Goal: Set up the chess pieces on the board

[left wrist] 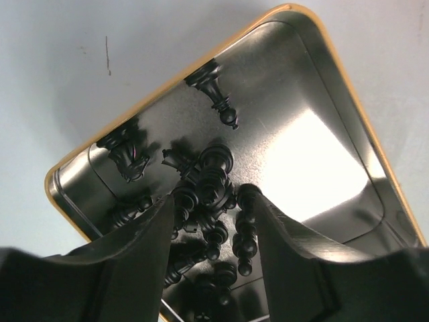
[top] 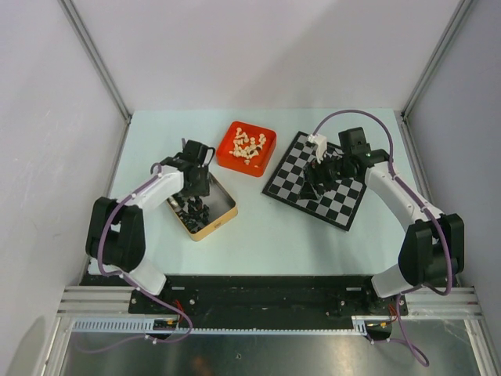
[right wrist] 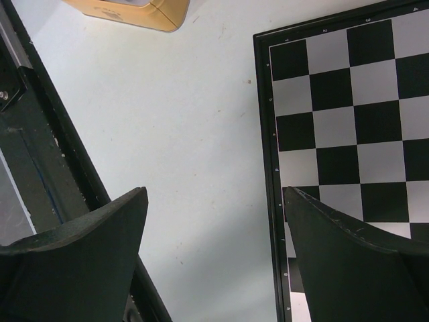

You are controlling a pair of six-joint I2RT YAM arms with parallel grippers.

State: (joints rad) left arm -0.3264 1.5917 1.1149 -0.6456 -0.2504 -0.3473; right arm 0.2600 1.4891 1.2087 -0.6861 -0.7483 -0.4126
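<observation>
Several glossy black chess pieces (left wrist: 213, 176) lie heaped in a gold-rimmed metal tin (top: 213, 229); two more lie apart, one (left wrist: 218, 94) near the far wall and one (left wrist: 127, 151) at the left wall. My left gripper (left wrist: 213, 200) reaches down into the tin (left wrist: 322, 80). Its jaws stand apart around the heap, and one piece (left wrist: 244, 228) lies against the right finger (left wrist: 288, 255). The board (top: 344, 205) lies at the right. My right gripper (top: 319, 174) hangs above it, open and empty (right wrist: 214, 201), straddling the board's bordered edge (right wrist: 348, 100).
A red tray (top: 223, 157) of cream pieces (top: 248, 145) sits at the back between tin and board. In the right wrist view the tin's corner (right wrist: 134, 13) shows at the top and the dark base rail (right wrist: 40, 168) runs down the left.
</observation>
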